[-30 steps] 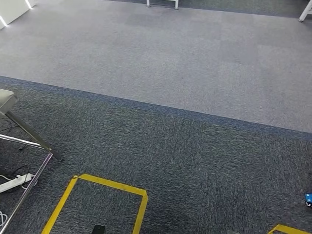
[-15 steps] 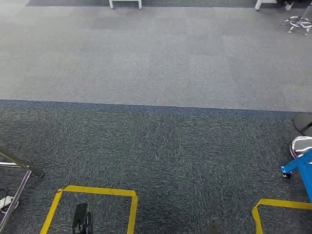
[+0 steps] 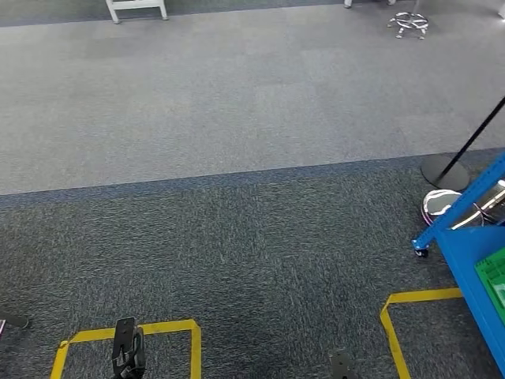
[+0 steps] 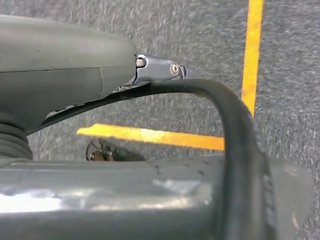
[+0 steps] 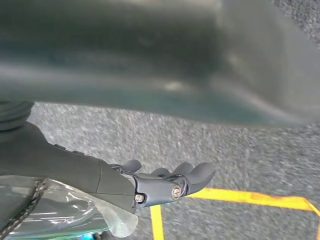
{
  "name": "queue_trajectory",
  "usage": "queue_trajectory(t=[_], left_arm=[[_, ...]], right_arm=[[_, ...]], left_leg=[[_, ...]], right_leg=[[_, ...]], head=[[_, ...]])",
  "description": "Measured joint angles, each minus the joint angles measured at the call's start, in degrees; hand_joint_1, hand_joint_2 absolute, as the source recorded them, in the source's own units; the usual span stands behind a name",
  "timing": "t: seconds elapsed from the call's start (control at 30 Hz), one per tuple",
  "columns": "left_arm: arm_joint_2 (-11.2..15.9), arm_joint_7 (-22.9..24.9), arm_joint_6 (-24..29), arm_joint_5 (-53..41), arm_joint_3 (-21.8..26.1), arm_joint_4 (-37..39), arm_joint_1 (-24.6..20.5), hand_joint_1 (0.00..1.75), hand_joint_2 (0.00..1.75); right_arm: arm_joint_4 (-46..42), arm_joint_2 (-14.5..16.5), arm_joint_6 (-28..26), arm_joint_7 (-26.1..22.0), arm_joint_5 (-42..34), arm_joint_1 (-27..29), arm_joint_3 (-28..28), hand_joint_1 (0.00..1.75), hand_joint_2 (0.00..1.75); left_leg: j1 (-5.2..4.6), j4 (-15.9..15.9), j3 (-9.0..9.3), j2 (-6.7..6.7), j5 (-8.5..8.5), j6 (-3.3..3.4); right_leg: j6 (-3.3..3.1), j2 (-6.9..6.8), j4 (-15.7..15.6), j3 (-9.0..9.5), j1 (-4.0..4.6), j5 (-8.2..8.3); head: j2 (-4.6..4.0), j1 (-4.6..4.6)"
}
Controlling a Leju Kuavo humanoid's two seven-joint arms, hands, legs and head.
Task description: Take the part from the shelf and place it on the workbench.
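Note:
My left hand (image 3: 128, 350) hangs low at the bottom of the head view, over a square of yellow tape (image 3: 193, 347). The left wrist view shows its grey thumb (image 4: 156, 67) straight, with nothing against it. Only the tip of my right hand (image 3: 341, 365) pokes in at the bottom edge. In the right wrist view the right hand (image 5: 166, 182) has its fingers stretched out, with nothing between them. A glossy clear sheet (image 5: 64, 212) lies close by its wrist. A blue shelf (image 3: 470, 245) stands at the right edge, with a green piece (image 3: 494, 280) on it.
Grey carpet covers the floor, paler further off. Another corner of yellow tape (image 3: 393, 316) lies beside the shelf. A black post on a round base (image 3: 443, 170) and a chrome ring (image 3: 443, 207) stand by the shelf's far end. White furniture legs (image 3: 136, 9) and a chrome stool base (image 3: 411, 22) are far off.
The camera has swung to the right: the metal table legs and power strip at the left have slid out of the picture, and the blue shelf has come in at the right.

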Motion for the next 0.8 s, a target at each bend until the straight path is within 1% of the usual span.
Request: queue_trajectory(t=[0.03,0.07,0.1,0.13,0.17,0.2,0.23,0.27,0.3,0.33,0.37,0.4,0.43,0.47,0.5,0.57,0.6,0.63,0.67,0.7,0.73,0.77,0.8], left_arm=[[-0.07,-0.06,0.24,-0.05,0.01,-0.02,-0.12,0.0,0.0],[-0.17,-0.11,0.47,-0.07,0.02,-0.04,-0.27,0.0,0.0],[-0.28,-0.18,0.71,-0.1,0.02,-0.07,-0.44,0.0,0.0],[-0.38,-0.23,0.88,-0.14,0.03,-0.11,-0.59,0.0,0.0],[-0.42,-0.25,0.98,-0.18,0.03,-0.14,-0.69,0.0,0.0],[-0.43,-0.27,1.05,-0.21,0.04,-0.17,-0.75,0.0,0.0],[-0.43,-0.26,1.07,-0.21,0.04,-0.18,-0.76,0.0,0.0],[-0.44,-0.26,1.08,-0.21,0.05,-0.18,-0.76,0.0,0.0],[-0.46,-0.26,1.08,-0.21,0.05,-0.18,-0.77,0.0,0.0],[-0.48,-0.26,1.08,-0.21,0.05,-0.18,-0.8,0.0,0.0],[-0.51,-0.26,1.08,-0.22,0.05,-0.18,-0.83,0.0,0.0],[-0.53,-0.26,1.08,-0.29,0.05,-0.19,-0.88,0.0,0.0],[-0.56,-0.21,1.12,-0.49,0.05,-0.19,-0.97,0.0,0.0],[-0.6,-0.1,1.2,-0.81,0.04,-0.2,-1.11,0.0,0.0],[-0.71,0.07,1.44,-1.22,0.0,-0.2,-1.33,0.0,0.0],[-1.31,0.49,2.52,-1.93,-0.15,-0.2,-1.99,0.0,0.0],[-1.74,0.63,3.2,-2.13,-0.23,-0.2,-2.39,0.0,0.0],[-2.17,0.69,3.78,-2.27,-0.28,-0.2,-2.78,0.0,0.0],[-2.52,0.73,4.15,-2.36,-0.32,-0.2,-3.09,0.0,0.0],[-2.81,0.75,4.34,-2.45,-0.34,-0.2,-3.24,0.0,0.0],[-3.0,0.77,4.44,-2.51,-0.35,-0.19,-3.26,0.0,0.0],[-3.18,0.79,4.48,-2.54,-0.36,-0.19,-3.2,0.0,0.0],[-3.3,0.8,4.5,-2.57,-0.37,-0.18,-3.13,0.0,0.0]], right_arm=[[0.0,0.0,-0.07,0.01,0.05,0.06,0.04,0.0,0.0],[0.01,0.0,-0.14,0.03,0.11,0.2,0.08,0.0,0.0],[0.01,0.0,-0.25,0.06,0.15,0.32,0.1,0.0,0.0],[0.01,0.0,-0.34,0.09,0.18,0.33,0.14,0.0,0.0],[0.01,0.0,-0.4,0.11,0.21,0.24,0.21,0.0,0.0],[0.01,0.0,-0.45,0.12,0.22,0.12,0.31,0.0,0.0],[0.01,0.0,-0.45,0.12,0.25,0.03,0.39,0.0,0.0],[0.01,0.0,-0.45,0.14,0.25,0.06,0.46,0.0,0.0],[0.01,0.0,-0.45,0.15,0.25,0.16,0.5,0.0,0.0],[0.01,0.0,-0.45,0.17,0.24,0.27,0.5,0.0,0.0],[0.01,0.0,-0.46,0.19,0.24,0.34,0.5,0.0,0.0],[0.01,0.0,-0.5,0.19,0.21,0.33,0.5,0.0,0.0],[0.01,0.0,-0.55,0.15,0.09,0.26,0.49,0.0,0.0],[0.01,0.0,-0.64,0.07,-0.16,0.2,0.49,0.0,0.0],[0.01,-0.01,-0.78,-0.13,-0.59,0.21,0.47,0.0,0.0],[0.01,-0.12,-1.0,-0.84,-1.67,0.51,0.29,0.0,0.0],[0.01,-0.21,-1.08,-1.25,-2.16,0.76,0.11,0.0,0.0],[0.01,-0.37,-1.14,-1.6,-2.52,1.0,-0.11,0.0,0.0],[0.01,-0.51,-1.19,-1.88,-2.81,1.17,-0.37,0.0,0.0],[0.01,-0.66,-1.24,-2.12,-3.09,1.29,-0.65,0.0,0.0],[0.01,-0.8,-1.27,-2.33,-3.35,1.35,-0.91,0.0,0.0],[0.01,-0.91,-1.28,-2.48,-3.61,1.43,-1.16,0.0,0.0],[0.01,-1.02,-1.29,-2.57,-3.83,1.54,-1.42,0.0,0.0]], left_leg=[[-0.05,-0.49,0.09,0.35,-0.13,-0.01],[-0.05,-0.78,0.18,0.96,-0.08,0.09],[-0.03,-1.14,0.32,1.58,0.08,0.32],[0.02,-1.48,0.46,2.34,0.23,0.6],[0.05,-1.72,0.58,3.16,0.32,0.84],[-0.05,-1.76,0.6,4.01,0.28,1.0],[-0.12,-1.75,0.6,4.91,0.22,1.1],[-0.17,-1.74,0.62,5.78,0.16,1.12],[-0.18,-1.73,0.66,6.61,0.07,1.08],[-0.17,-1.72,0.77,7.36,-0.05,0.97],[-0.16,-1.71,0.95,8.04,-0.2,0.81],[-0.21,-1.7,1.18,8.64,-0.4,0.56],[-0.39,-1.6,1.38,9.19,-0.66,0.26],[-0.58,-1.54,1.55,9.67,-0.87,-0.03],[-0.77,-1.48,1.68,10.1,-1.03,-0.33],[-0.8,-1.5,1.85,11.0,-1.27,-0.84],[-0.63,-1.19,1.89,10.87,-1.65,-1.12],[-0.46,-0.07,1.57,10.15,-2.5,-1.34],[-0.32,2.4,0.61,9.0,-3.93,-1.5],[-0.21,6.08,-0.93,7.58,-5.66,-1.55],[-0.19,10.28,-2.94,6.57,-7.34,-1.52],[-0.2,13.85,-4.86,6.0,-8.35,-1.45],[-0.23,15.64,-6.1,5.72,-8.19,-1.3]], right_leg=[[0.42,0.61,-0.02,-0.36,-0.12,0.12],[0.78,0.73,-0.02,-0.72,-0.28,0.14],[1.06,-0.12,0.37,-1.1,-0.3,-0.18],[1.32,-1.59,1.73,-1.91,-0.26,-1.07],[1.53,-3.39,4.28,-3.21,-0.25,-2.54],[1.82,-4.97,7.86,-5.01,-0.27,-4.36],[2.11,-5.76,11.77,-7.02,-0.36,-6.07],[2.36,-6.09,14.73,-8.55,-0.47,-7.01],[2.56,-6.3,15.85,-9.16,-0.56,-6.91],[2.68,-6.54,14.64,-8.55,-0.64,-5.73],[2.73,-7.02,11.39,-6.82,-0.72,-3.83],[2.73,-8.32,7.22,-4.62,-0.72,-2.11],[2.49,-9.48,3.66,-2.61,-0.64,-0.92],[2.09,-10.34,1.32,-1.26,-0.52,-0.37],[1.65,-10.8,0.3,-0.68,-0.34,-0.37],[0.69,-9.7,0.22,-0.59,-0.12,-0.39],[0.36,-9.16,0.14,-0.53,-0.13,-0.35],[-0.01,-8.61,0.05,-0.4,-0.19,-0.33],[-0.37,-8.01,-0.04,-0.24,-0.28,-0.32],[-0.66,-7.34,-0.07,-0.14,-0.29,-0.39],[-0.92,-6.57,-0.06,-0.03,-0.22,-0.46],[-1.1,-5.66,-0.05,0.1,-0.12,-0.54],[-1.19,-4.7,-0.04,0.29,0.01,-0.62]], head=[[0.0,-0.02],[0.0,-0.04],[0.0,0.03],[0.0,0.1],[0.0,0.18],[0.0,0.22],[0.0,0.25],[0.0,0.24],[0.0,0.24],[0.0,0.26],[0.0,0.26],[0.0,0.28],[0.0,0.25],[0.0,0.18],[0.0,0.1],[0.0,-0.02],[0.0,-0.06],[0.0,-0.17],[0.0,-0.29],[0.0,-0.43],[0.0,-0.5],[0.0,-0.49],[0.0,-0.5]])
